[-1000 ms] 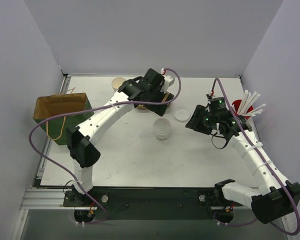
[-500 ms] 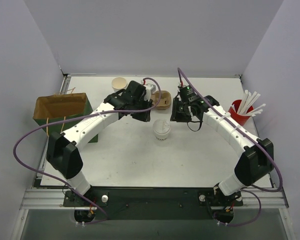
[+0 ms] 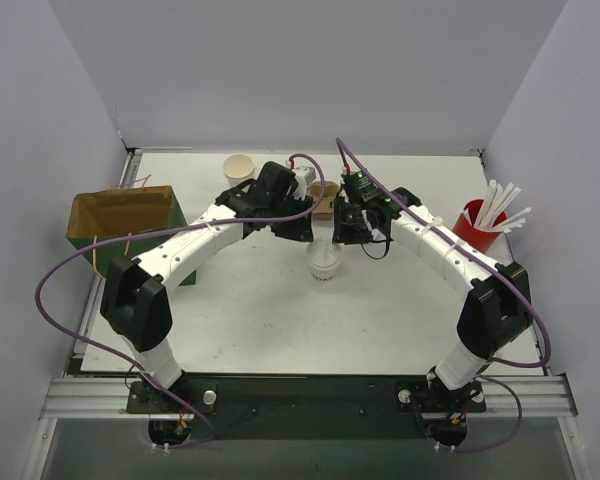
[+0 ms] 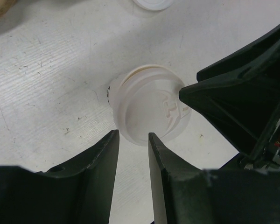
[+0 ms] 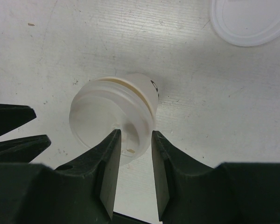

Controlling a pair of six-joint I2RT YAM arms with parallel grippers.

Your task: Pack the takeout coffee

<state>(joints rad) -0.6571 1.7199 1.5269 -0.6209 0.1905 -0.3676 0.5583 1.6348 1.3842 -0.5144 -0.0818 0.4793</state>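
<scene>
The takeout coffee (image 3: 325, 263) is seen as a small white paper cup, set upright near the middle of the table and capped with a round, whitish, slightly translucent lid. A thin tan line of the cup's rim is shown along one edge of the lid in both wrist views, and a small raised mark is seen on the lid's top.

The left gripper (image 4: 131, 136) is held just beside the cup. Its jaws are parted by a narrow gap, and bare table is seen between its tips from the right wrist. The right gripper (image 5: 134, 135) is poised over the opposite edge of the lid with a similarly narrow gap. Whether the lid is pinched or merely touched cannot be told.

A loose lid (image 5: 249, 21) is laid flat on the table near the cup.

The table (image 3: 260, 330) is white, with fine scratches and dark specks, and is enclosed by plain pale grey walls.

A second cup (image 3: 239, 167), uncapped and tan inside, is placed near the far edge. The brown carrier (image 3: 322, 200) is partly hidden behind the two arms. White straws (image 3: 505, 205) are held in a red cup (image 3: 477, 230) at the right. A green paper bag (image 3: 120, 215) is stood with its mouth open at the table's left edge.
</scene>
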